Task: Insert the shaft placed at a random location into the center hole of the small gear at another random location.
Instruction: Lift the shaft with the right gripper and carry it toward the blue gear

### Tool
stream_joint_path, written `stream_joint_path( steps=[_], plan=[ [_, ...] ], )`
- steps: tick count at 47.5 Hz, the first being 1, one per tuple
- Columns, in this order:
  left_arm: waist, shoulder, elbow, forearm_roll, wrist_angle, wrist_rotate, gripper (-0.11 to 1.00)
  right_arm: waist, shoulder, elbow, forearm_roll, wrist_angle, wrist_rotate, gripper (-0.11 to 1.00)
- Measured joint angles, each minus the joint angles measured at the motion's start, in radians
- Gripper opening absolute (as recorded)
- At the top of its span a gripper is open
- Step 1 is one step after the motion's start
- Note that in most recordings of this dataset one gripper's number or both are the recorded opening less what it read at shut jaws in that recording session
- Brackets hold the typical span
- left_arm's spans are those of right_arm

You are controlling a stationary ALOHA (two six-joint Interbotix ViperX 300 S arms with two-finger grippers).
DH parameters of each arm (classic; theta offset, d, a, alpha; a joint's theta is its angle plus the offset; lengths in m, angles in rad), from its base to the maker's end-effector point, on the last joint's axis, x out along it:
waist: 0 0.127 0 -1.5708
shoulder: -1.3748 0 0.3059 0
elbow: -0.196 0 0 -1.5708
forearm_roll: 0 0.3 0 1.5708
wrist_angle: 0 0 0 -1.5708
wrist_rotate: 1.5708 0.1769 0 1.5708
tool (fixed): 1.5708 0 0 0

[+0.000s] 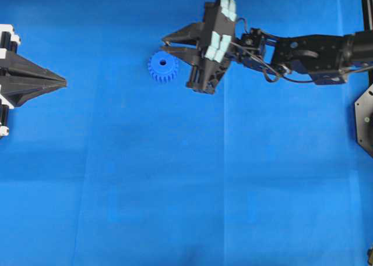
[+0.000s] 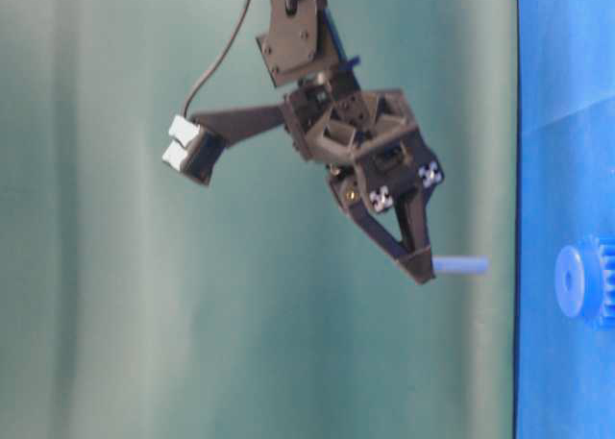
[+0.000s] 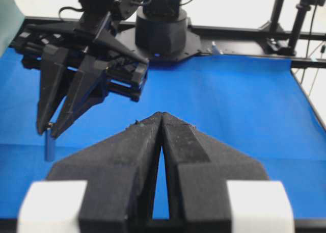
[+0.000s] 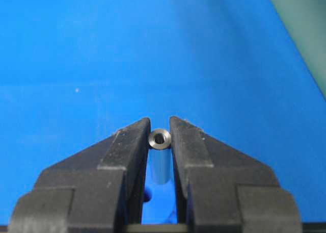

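The small gear [image 1: 162, 67], bright blue with short teeth, lies flat on the blue mat at upper middle, and its center hole [image 1: 162, 63] shows dark. My right gripper [image 1: 165, 43] hovers just beyond it, shut on the shaft [image 4: 160, 139], a short silvery pin clamped near the fingertips. In the table-level view the shaft [image 2: 459, 264] points at the mat, with a gap between its end and the gear [image 2: 581, 280]. My left gripper [image 1: 63, 80] rests at the left edge, shut and empty, with its tips [image 3: 162, 115] pressed together. The held shaft [image 3: 49, 146] also shows in the left wrist view.
A blue mat [image 1: 192, 184] covers the whole table. The right arm [image 1: 303, 53] reaches in from the right edge. A black mount plate [image 1: 364, 117] sits at the right side. The right arm's round base [image 3: 162, 31] and black frame stand beyond the mat's far edge.
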Motion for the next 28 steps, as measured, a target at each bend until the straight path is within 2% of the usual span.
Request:
stream_joint_path(
  steps=[16,28],
  plan=[
    [0.000,0.000,0.000,0.000,0.000,0.000,0.00,-0.005,0.026,-0.026,0.003,0.000,0.002,0.02],
    [-0.002,0.000,0.000,0.000,0.000,0.000,0.00,-0.005,0.072,-0.026,0.032,-0.005,0.008,0.02]
  ],
)
